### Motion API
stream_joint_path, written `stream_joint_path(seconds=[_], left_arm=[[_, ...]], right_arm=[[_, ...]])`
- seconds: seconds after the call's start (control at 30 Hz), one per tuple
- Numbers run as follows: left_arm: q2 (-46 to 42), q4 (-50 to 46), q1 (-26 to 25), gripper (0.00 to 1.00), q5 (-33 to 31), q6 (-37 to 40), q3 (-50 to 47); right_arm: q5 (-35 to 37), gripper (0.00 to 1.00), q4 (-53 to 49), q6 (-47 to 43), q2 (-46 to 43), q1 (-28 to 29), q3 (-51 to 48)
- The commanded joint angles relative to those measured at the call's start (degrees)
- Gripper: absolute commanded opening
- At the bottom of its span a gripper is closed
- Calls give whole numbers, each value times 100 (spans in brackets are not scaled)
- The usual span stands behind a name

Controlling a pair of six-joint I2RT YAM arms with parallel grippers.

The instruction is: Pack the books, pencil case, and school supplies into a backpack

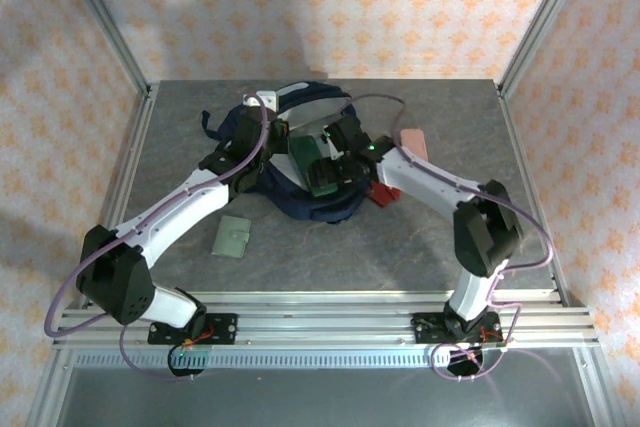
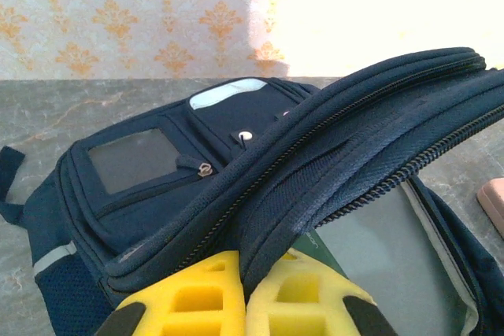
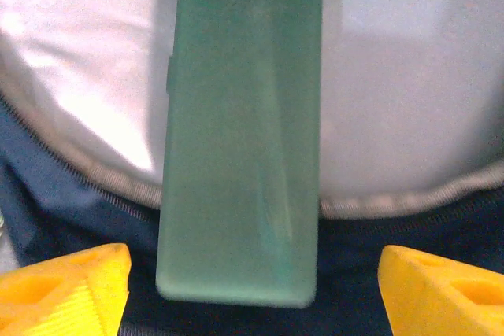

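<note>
Grey table [image 1: 420, 247] inside patterned walls [image 1: 320, 7], backpack [image 1: 330, 210] open at the centre.
A pale green wallet [image 1: 233, 238] lies on the table at left, apart from the bag. My left gripper [image 2: 244, 297] is clamped on the backpack's zipped flap [image 2: 354, 139], held above the pale lining [image 2: 370, 249]. The green case [image 3: 240, 155] lies across the opening's rim. My right gripper [image 3: 253, 269] has its fingers [image 3: 67, 282] apart on either side, not touching it. A red square [image 1: 381, 193] and pink pencil case [image 1: 413, 140] lie just right of the bag.

backpack [image 2: 260, 116] navy | slim rectangle [image 3: 240, 131] green | wallet [image 1: 233, 238] pale green | pencil case [image 1: 414, 140] pink
</note>
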Motion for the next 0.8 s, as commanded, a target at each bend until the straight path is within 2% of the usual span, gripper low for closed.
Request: stream_joint_path(seconds=[0.0, 0.03, 0.1, 0.23, 0.3, 0.4, 0.53, 0.77], left_arm=[[-401, 863, 23, 0, 38, -316, -36], [-410, 885, 19, 0, 68, -368, -98], [-428, 944, 7, 0, 162, -461, -212], [-467, 1056, -42, 0, 338, -624, -443], [-500, 1113, -97, 0, 373, -682, -568], [-524, 1145, -203, 0, 473, -785, -707], [-576, 1196, -368, 0, 457, -912, -965], [-670, 1315, -442, 0, 453, -1103, -1319]], right_arm=[[38, 66, 610, 667, -566, -25, -690], [-136, 57, 800, 812, -681, -17, -945], [-425, 53, 1116, 1087, -816, -14, -1382], [-893, 53, 1778, 1582, -800, 4, -2025], [-1043, 61, 2081, 1785, -731, 25, -2196], [-1060, 64, 2501, 2006, -603, 48, -2291], [-867, 59, 2479, 2168, -471, 48, -2088], [-640, 57, 2385, 2317, -1104, 105, -2196]])
